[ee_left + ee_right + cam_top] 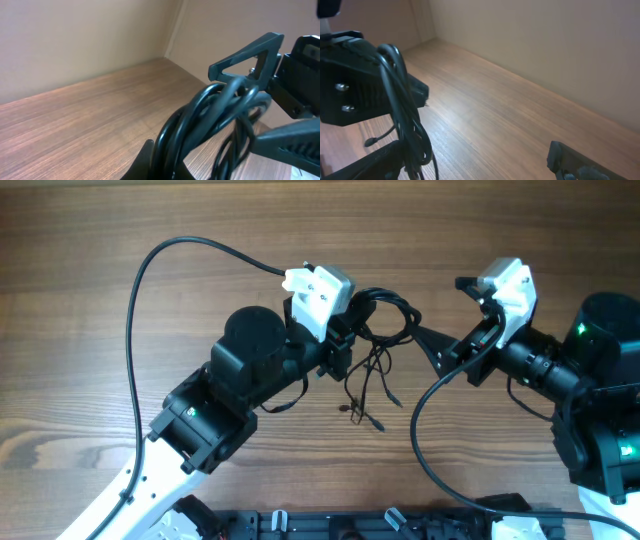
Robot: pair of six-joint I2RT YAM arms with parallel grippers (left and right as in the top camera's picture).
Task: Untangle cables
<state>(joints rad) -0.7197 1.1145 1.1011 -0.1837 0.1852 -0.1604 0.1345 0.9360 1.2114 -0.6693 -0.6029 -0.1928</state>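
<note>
We see a bundle of very thin black cords [210,117] gathered above the middle of the brown wood-grain table [120,240]. It sits between the two black robot arms, a little to the far side of centre. The left gripper [352,328] reaches in from the near left and its jaws are clenched on the bundle. From its wrist view, the looped cords rise out of that grip and arch up to the right.

In the overhead view, the coil forms a loose loop just right of the left gripper. Several loose strands trail from it toward the near side. They end in small black plug ends [362,416] hanging above the wood.

The right gripper [440,310] comes in from the right with its jaws released and spread wide, grasping nothing. One black triangular finger [250,52] stands at the right edge of the loop, and the other finger [287,145] sits higher in the picture. We cannot tell whether either finger touches the cords.

From the right wrist view, the cords hang in a dark strand across the blocky black body of the left gripper, at the left of that picture.
</note>
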